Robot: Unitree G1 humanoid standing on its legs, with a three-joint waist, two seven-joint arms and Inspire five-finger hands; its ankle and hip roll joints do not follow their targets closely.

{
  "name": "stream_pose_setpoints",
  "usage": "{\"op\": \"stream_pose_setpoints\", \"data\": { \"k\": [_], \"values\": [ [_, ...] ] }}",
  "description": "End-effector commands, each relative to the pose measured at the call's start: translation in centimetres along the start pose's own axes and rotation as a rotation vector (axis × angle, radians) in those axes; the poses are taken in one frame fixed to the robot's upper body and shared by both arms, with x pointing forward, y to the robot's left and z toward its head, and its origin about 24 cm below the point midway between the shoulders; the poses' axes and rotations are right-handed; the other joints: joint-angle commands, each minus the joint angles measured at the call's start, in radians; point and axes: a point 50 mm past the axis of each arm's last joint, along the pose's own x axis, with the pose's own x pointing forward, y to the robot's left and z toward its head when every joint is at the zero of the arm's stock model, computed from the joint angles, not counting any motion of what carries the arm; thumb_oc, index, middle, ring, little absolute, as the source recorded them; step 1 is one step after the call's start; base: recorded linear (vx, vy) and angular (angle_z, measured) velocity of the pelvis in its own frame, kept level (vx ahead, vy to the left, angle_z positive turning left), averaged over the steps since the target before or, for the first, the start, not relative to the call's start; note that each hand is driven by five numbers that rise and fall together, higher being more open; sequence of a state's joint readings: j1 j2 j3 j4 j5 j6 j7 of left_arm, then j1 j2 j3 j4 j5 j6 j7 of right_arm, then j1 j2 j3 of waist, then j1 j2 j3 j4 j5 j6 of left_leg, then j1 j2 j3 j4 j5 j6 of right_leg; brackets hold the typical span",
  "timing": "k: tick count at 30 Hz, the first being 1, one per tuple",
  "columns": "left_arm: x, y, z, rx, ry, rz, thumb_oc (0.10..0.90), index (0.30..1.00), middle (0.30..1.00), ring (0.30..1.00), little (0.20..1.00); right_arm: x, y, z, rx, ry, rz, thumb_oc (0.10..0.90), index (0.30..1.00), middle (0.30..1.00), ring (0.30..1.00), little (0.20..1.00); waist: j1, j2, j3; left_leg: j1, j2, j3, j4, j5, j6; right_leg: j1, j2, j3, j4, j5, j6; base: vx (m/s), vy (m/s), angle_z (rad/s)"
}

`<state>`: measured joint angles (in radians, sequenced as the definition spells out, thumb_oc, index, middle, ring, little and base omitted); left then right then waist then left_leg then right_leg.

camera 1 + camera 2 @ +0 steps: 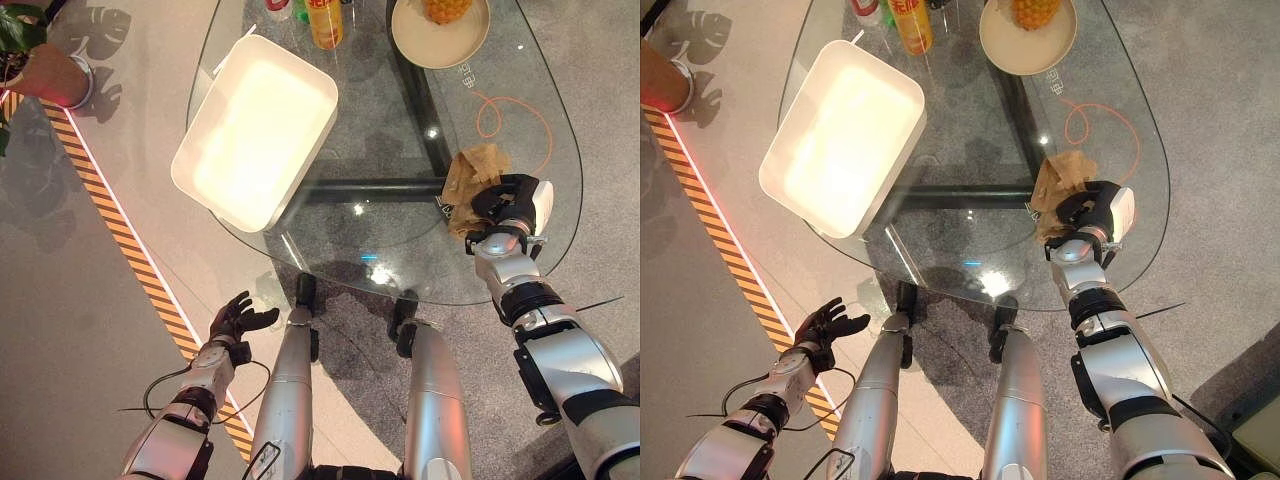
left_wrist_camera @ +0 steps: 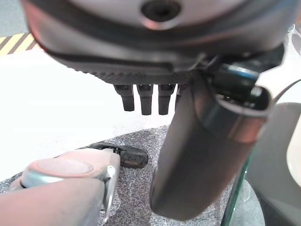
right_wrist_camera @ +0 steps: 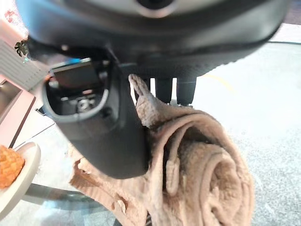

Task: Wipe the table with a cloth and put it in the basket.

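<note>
A glass counter (image 1: 540, 90) carried a white basket (image 1: 257, 130) on its left part, tilted askew, with part of it reaching past the counter's edge. Bottles (image 1: 325, 22) stood at the far edge, cut off by the frame, and just to their right sat a plate (image 1: 440, 38) with a yellow fruit, also cut off. An orange printed line looped on the glass between the plate and the brown cloth (image 1: 470, 172).

The cloth lay bunched at the counter's right near edge. The right robot hand (image 1: 505, 203) was on it, fingers and thumb curled round the folds; the right wrist view showed the cloth (image 3: 197, 174) rolled up against the thumb.

The left robot hand (image 1: 238, 319) hung just off the counter's near left edge, at about the height of its top, fingers spread and holding nothing. A potted plant (image 1: 35, 60) stood by a striped floor line (image 1: 130, 250) at the far left, half out of frame.
</note>
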<state>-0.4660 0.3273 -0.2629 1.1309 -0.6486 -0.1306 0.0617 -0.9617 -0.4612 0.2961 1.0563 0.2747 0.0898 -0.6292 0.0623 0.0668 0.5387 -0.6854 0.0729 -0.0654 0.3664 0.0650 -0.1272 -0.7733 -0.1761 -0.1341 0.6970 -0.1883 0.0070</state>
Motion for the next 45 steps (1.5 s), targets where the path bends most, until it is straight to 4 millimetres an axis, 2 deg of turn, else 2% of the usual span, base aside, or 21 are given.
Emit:
{"op": "stream_pose_setpoints", "data": {
  "k": [1, 15, 24, 33, 39, 45],
  "values": [
    [-0.1, 0.6, -0.5, 0.010, 0.013, 0.047, 0.800, 0.900, 0.900, 0.900, 0.900, 0.2, -0.1, 1.2, -0.045, -0.077, 0.009, 0.100, 0.300, 0.300, 0.300, 0.200, 0.010, 0.024, -0.019, -0.013, -0.081, 0.090, 0.109, -0.123, 0.110, 0.027, 0.047, -0.007, -0.126, 0.093, 0.005, 0.00, 0.000, 0.00],
    [-0.1, 0.4, -0.4, 0.010, 0.009, 0.046, 0.800, 0.900, 0.900, 0.900, 0.900, -0.2, 0.5, 3.2, -0.044, -0.175, 0.018, 0.100, 0.300, 0.300, 0.300, 0.200, 0.008, 0.023, -0.019, -0.016, -0.082, 0.091, 0.103, -0.118, 0.109, 0.023, 0.050, -0.008, -0.133, 0.098, 0.006, 0.00, 0.000, 0.00],
    [-0.1, 0.2, -0.4, 0.011, 0.004, 0.040, 0.800, 0.900, 0.900, 0.900, 0.900, -2.2, 2.5, 7.4, -0.090, -0.378, 0.097, 0.100, 0.300, 0.300, 0.300, 0.200, 0.011, 0.021, -0.019, -0.011, -0.086, 0.093, 0.090, -0.111, 0.108, 0.029, 0.049, -0.011, -0.148, 0.104, 0.005, 0.00, 0.000, 0.00],
    [-0.3, -0.5, -1.0, 0.002, 0.004, 0.030, 0.800, 0.900, 0.900, 0.900, 0.900, -4.8, 4.8, 10.6, -0.160, -0.556, 0.178, 0.100, 0.300, 0.300, 0.300, 0.200, 0.018, 0.033, -0.019, -0.001, -0.096, 0.096, 0.072, -0.100, 0.107, 0.036, 0.047, -0.014, -0.166, 0.107, 0.002, 0.00, 0.013, 0.00],
    [-0.3, -1.0, -1.2, 0.003, 0.008, 0.013, 0.800, 0.900, 0.900, 0.900, 0.900, -6.2, 6.4, 11.2, -0.228, -0.622, 0.260, 0.100, 0.300, 0.300, 0.300, 0.200, 0.024, 0.039, -0.019, 0.002, -0.099, 0.096, 0.068, -0.096, 0.105, 0.039, 0.042, -0.016, -0.169, 0.108, -0.001, 0.00, 0.000, 0.00],
    [-0.4, -1.7, -1.4, 0.006, 0.011, -0.002, 0.800, 0.900, 0.900, 0.900, 0.900, -7.4, 7.9, 10.7, -0.316, -0.657, 0.348, 0.100, 0.300, 0.300, 0.300, 0.200, 0.029, 0.045, -0.019, 0.006, -0.103, 0.097, 0.061, -0.090, 0.105, 0.042, 0.035, -0.020, -0.176, 0.111, -0.002, 0.00, 0.013, 0.03]
  ]
}}
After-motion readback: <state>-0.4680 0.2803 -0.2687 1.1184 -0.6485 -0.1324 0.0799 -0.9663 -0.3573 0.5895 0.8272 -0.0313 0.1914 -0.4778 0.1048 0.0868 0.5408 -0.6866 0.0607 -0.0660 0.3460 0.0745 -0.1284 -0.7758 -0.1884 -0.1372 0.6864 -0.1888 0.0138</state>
